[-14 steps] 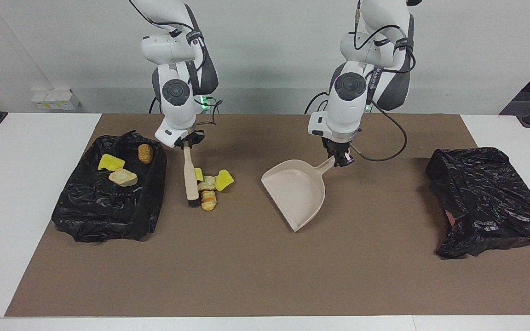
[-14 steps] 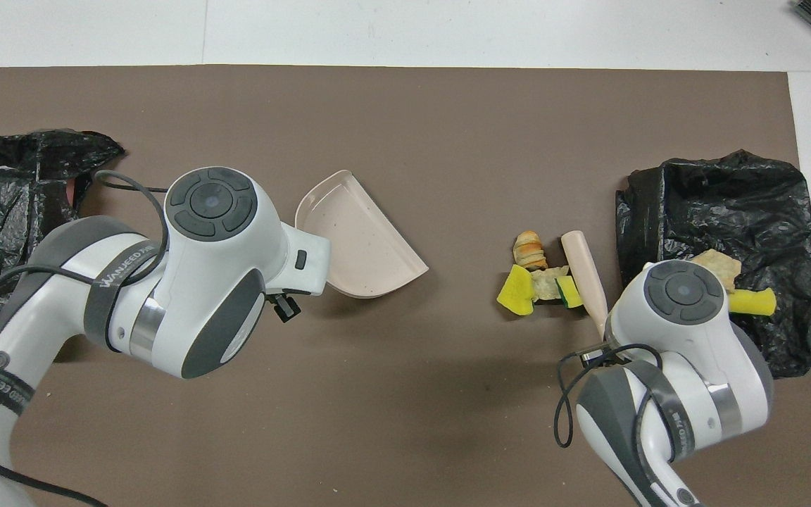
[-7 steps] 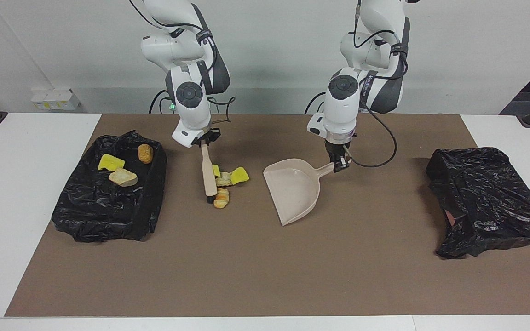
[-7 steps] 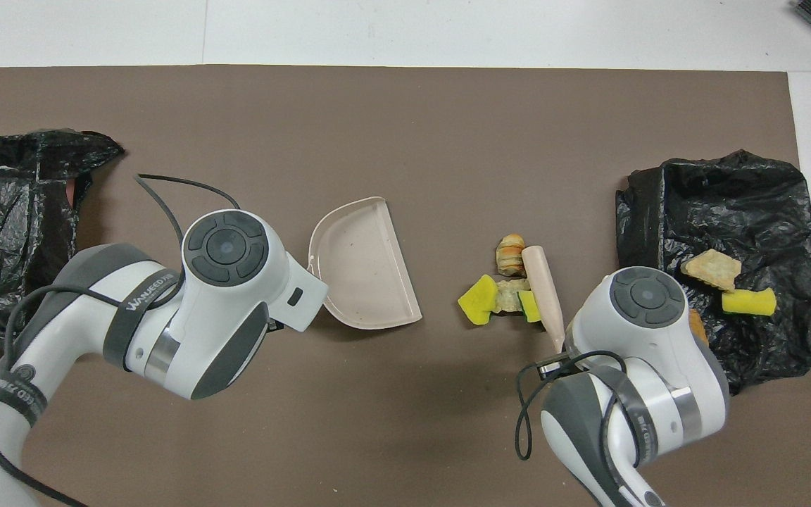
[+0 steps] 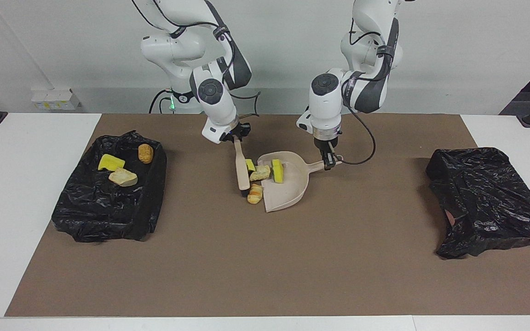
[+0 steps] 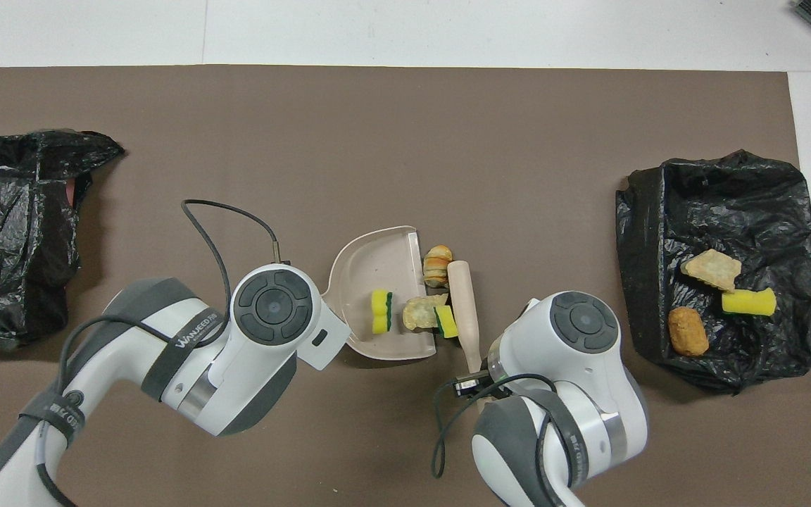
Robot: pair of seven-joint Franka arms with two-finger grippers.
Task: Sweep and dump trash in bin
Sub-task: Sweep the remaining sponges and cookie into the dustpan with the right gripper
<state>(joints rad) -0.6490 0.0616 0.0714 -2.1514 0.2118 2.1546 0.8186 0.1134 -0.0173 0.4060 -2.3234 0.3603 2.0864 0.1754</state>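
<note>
My right gripper (image 5: 235, 138) is shut on the handle of a beige brush (image 5: 242, 168), whose head rests on the mat against the trash. My left gripper (image 5: 328, 158) is shut on the handle of the beige dustpan (image 5: 290, 188), which lies flat with its mouth toward the brush. A yellow sponge bit (image 5: 277, 170) lies inside the pan. A tan lump (image 5: 260, 173) and a small yellow sponge bit (image 5: 249, 164) sit at the pan's lip. A golden-brown lump (image 5: 255, 193) lies on the mat just outside the lip. In the overhead view the arms hide both grippers.
A black-bag-lined tray (image 5: 108, 207) at the right arm's end holds three more scraps: a yellow sponge bit (image 5: 111, 162), a bread piece (image 5: 122, 177) and a brown lump (image 5: 145, 153). A black-bag-covered bin (image 5: 486, 202) stands at the left arm's end.
The right gripper has swept the brush and scraps toward the left arm's end. The left gripper has slid the dustpan to meet them, and one sponge bit has gone into the pan.
</note>
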